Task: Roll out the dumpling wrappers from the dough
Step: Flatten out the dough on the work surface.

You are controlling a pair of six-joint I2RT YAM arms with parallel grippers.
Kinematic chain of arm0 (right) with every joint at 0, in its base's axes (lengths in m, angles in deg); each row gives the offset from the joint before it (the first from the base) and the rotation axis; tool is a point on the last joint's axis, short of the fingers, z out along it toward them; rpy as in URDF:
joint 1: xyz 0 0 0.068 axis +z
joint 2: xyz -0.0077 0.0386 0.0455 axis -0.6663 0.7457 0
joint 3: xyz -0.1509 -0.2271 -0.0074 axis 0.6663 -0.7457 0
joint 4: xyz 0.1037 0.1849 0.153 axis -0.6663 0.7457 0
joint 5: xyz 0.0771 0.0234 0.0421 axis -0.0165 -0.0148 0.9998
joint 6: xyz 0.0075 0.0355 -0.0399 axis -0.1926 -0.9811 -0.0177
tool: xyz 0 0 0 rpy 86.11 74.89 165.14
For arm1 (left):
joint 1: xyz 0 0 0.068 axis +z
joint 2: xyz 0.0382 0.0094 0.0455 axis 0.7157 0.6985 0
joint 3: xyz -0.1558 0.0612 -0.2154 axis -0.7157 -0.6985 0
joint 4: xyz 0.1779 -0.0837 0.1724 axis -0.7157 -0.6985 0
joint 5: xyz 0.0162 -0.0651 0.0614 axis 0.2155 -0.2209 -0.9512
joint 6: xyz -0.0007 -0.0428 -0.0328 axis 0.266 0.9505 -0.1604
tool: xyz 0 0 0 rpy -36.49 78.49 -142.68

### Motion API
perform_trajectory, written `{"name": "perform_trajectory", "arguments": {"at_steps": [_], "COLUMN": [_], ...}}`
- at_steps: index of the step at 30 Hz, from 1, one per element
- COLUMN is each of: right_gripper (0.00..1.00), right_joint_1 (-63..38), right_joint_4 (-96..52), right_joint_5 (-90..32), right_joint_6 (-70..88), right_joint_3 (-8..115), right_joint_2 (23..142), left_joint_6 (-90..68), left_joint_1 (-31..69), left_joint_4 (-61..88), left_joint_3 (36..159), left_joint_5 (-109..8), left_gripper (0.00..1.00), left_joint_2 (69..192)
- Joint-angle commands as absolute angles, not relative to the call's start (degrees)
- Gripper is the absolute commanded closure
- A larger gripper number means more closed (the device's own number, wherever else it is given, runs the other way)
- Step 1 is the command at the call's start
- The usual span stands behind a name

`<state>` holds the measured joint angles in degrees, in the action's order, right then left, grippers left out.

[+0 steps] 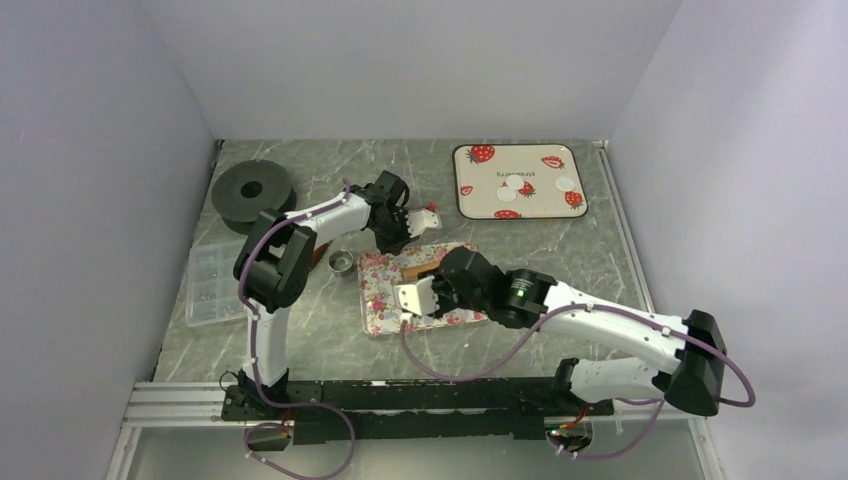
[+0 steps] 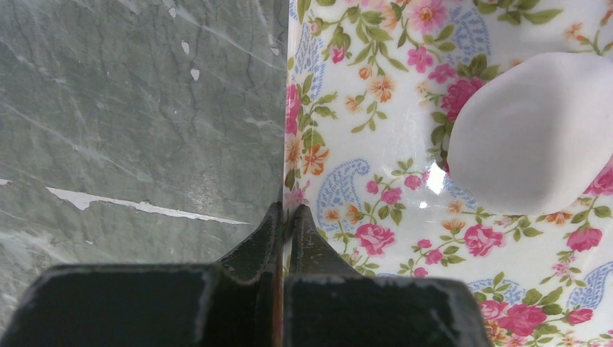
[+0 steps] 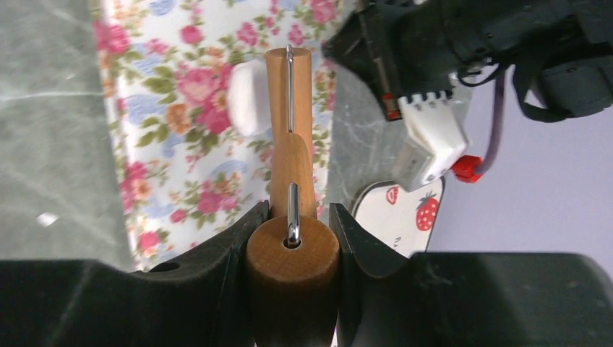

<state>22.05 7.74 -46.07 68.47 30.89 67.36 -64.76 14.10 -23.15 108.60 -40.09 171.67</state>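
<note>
The dumpling wrappers (image 1: 566, 183) lie flat on the strawberry tray (image 1: 545, 205), well beyond both claws toward the far side of the table (image 1: 600, 260). A lump of dough (image 2: 535, 134) sits on the floral board (image 2: 376, 181), ahead and to the right of the left claw (image 2: 287, 211) in its own camera. In the right claw's camera it lies just left of the rolling pin (image 3: 289, 94). The right claw (image 3: 295, 213) is clamped on the pin's wooden handle, a finger on each side, and the pin reaches straight ahead of it over the board. The left claw's fingers are pressed together, tips at the board's edge; I cannot tell whether they pinch the rim. A small metal ring (image 1: 342, 262) stands on the table just left of the board, near the left claw. A black spool (image 1: 252, 190) and a clear box (image 1: 205, 283) lie farther left.
</note>
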Motion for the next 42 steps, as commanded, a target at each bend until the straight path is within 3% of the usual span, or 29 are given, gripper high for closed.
{"name": "perform_trajectory", "arguments": {"at_steps": [1, 6, 24, 34, 42], "right_gripper": [1.00, 1.00, 1.00, 1.00, 1.00], "right_joint_1": [19.63, 19.75, 25.78, 24.83, 28.84], "right_joint_4": [-2.70, 0.70, 10.79, 4.87, 12.29], "right_joint_5": [-41.82, -41.90, -47.06, -45.09, -46.83], "right_joint_6": [73.05, 76.10, 72.14, 72.85, 65.70], "right_joint_3": [34.35, 32.82, 24.42, 24.73, 19.93], "right_joint_2": [71.98, 76.37, 75.47, 80.81, 72.32], "left_joint_6": [-65.10, -65.23, -65.52, -65.46, -65.46], "left_joint_1": [13.18, 13.18, 13.20, 13.20, 13.18], "left_joint_4": [-26.12, -25.97, -25.71, -25.82, -25.94], "left_joint_3": [104.77, 104.62, 104.37, 104.41, 104.91], "left_joint_5": [-43.27, -43.30, -43.60, -43.43, -43.51], "left_gripper": [1.00, 1.00, 1.00, 1.00, 1.00], "left_joint_2": [177.40, 177.34, 177.26, 177.48, 177.93]}}
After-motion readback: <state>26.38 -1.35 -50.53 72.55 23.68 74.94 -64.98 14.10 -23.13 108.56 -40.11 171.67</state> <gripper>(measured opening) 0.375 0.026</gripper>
